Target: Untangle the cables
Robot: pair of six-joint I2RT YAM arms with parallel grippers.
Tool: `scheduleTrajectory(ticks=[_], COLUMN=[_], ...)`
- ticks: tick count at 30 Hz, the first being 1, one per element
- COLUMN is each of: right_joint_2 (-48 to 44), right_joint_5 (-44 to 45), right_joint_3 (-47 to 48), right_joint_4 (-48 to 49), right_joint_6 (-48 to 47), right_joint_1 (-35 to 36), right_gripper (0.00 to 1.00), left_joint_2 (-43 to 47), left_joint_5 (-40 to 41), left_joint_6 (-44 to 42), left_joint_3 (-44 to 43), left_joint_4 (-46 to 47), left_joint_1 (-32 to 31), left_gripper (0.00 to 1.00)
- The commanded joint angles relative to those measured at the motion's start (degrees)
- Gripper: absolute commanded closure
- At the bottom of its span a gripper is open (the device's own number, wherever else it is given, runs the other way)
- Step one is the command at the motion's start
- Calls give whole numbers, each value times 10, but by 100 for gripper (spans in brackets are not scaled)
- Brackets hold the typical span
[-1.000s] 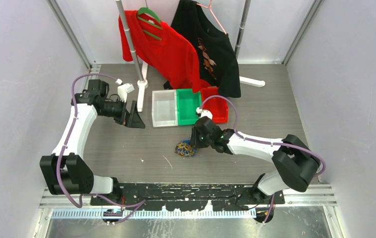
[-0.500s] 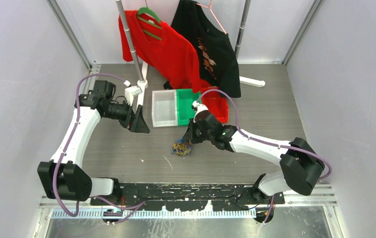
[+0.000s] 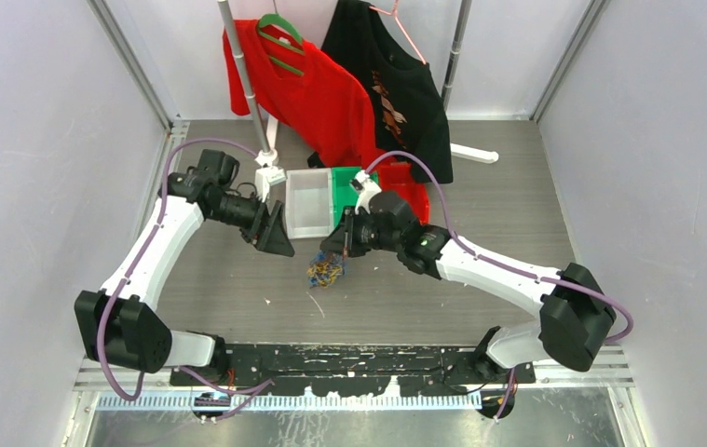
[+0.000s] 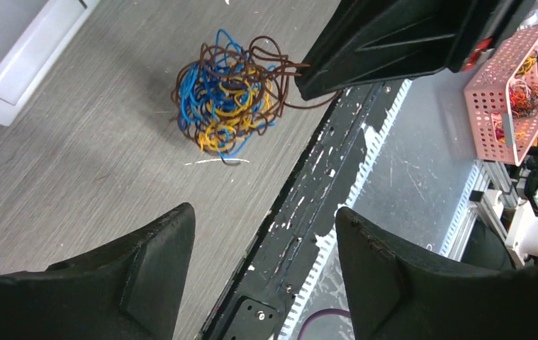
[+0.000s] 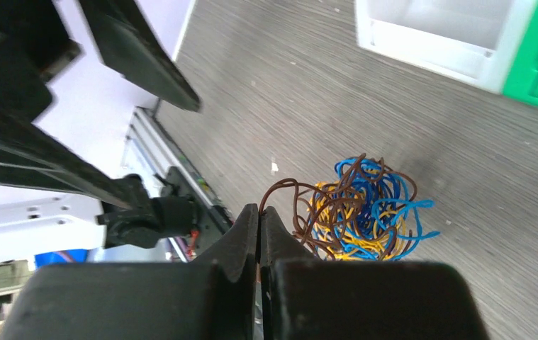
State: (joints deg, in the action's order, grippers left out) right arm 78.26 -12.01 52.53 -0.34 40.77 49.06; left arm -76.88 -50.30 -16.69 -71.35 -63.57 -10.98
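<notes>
While the right pincer (image 5: pixel 259 216) is clamped fully shut on a brown loop at the edge of the cables (image 5: pixel 361 209), the left pincer (image 4: pixel 264 212) hangs wide apart w/ nothing btwn its fingers. Clump is mid-frame in the top view, below the white bin (image 3: pixel 308 200), btwn the two pincers. Roundish ball, no real long axis; only line that matters is the brown strand running from ball to right tips. Right arm nearer, already touching. In left wrist view the ball lies straight ahead, upper centre, near but apart. Hanging clear of the table (image 3: pixel 237 289), from the right pincer. Next, I'd judge: left closes on the opposite side, grabs a blue/yellow loop.
</notes>
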Motion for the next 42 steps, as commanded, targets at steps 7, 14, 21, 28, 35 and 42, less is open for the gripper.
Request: scheduleTrajectory(ticks=[7, 14, 21, 28, 35, 42], right_joint_2=[-13, 16, 18, 14, -3, -38], right_joint_5=[-83, -117, -129, -134, -121, -109], right_joint_3=[58, 59, 61, 70, 53, 27], right_joint_4=[96, 164, 202, 228, 236, 182], right_joint_6=[61, 121, 163, 201, 222, 194], right_joint_1=[3, 3, 3, 3, -9, -32], right_gripper=[99, 99, 99, 99, 99, 99], left_joint_2=[9, 24, 25, 61, 80, 106], left_joint_5=[-73, -78, -97, -146, -143, -106], left_joint_6=[30, 46, 59, 79, 81, 86], left_joint_3=[-16, 16, 56, 86, 99, 82], left_joint_4=[23, 68, 116, 146, 140, 120], left_joint_1=[-14, -26, -29, -30, -30, -29], left_gripper=[28, 32, 41, 48, 87, 100])
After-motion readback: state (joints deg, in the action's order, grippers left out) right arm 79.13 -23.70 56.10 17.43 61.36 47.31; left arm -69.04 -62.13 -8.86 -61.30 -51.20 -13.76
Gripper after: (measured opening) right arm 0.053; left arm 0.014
